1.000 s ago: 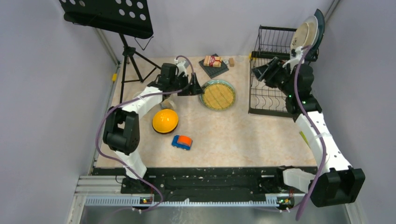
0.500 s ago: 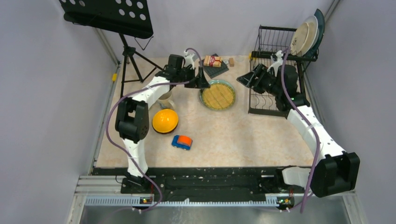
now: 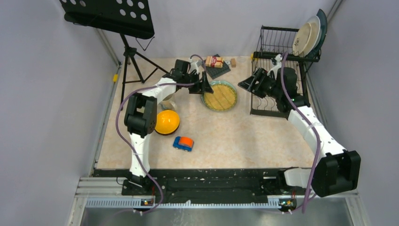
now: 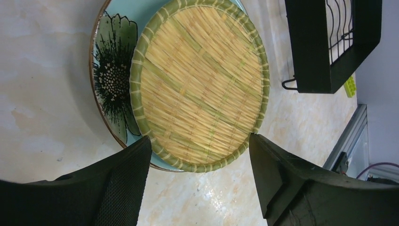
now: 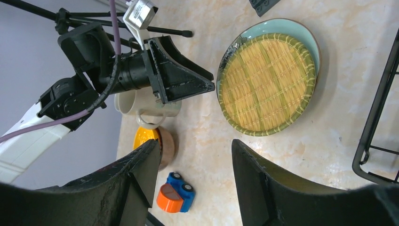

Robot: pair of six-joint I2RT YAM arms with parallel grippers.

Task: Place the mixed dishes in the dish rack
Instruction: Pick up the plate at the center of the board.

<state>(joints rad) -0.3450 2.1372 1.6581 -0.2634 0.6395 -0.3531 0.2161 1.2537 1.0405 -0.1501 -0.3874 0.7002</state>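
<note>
A yellowish woven round plate (image 3: 219,95) lies on a mint-green flowered plate (image 3: 232,89) at mid table. My left gripper (image 3: 205,85) is open at their left rim; in the left wrist view (image 4: 201,141) its jaws straddle the woven plate's (image 4: 200,84) edge above the table. My right gripper (image 3: 247,84) is open and empty, between the plates and the black dish rack (image 3: 273,101). A cream plate (image 3: 305,37) and a dark teal plate (image 3: 323,26) stand in the rack's upper tier. An orange-yellow bowl (image 3: 166,122) lies face up. A beige mug (image 3: 168,100) stands partly under the left arm.
A blue-and-orange toy car (image 3: 183,143) sits in front of the bowl. A packet on a dark mat (image 3: 215,62) lies at the back. A black music stand on a tripod (image 3: 108,16) stands at the back left. The rack's frame (image 5: 376,117) edges the right wrist view.
My left gripper has moved right to the plates' left rim. My right gripper has come off the rack and swung left toward the plates.
</note>
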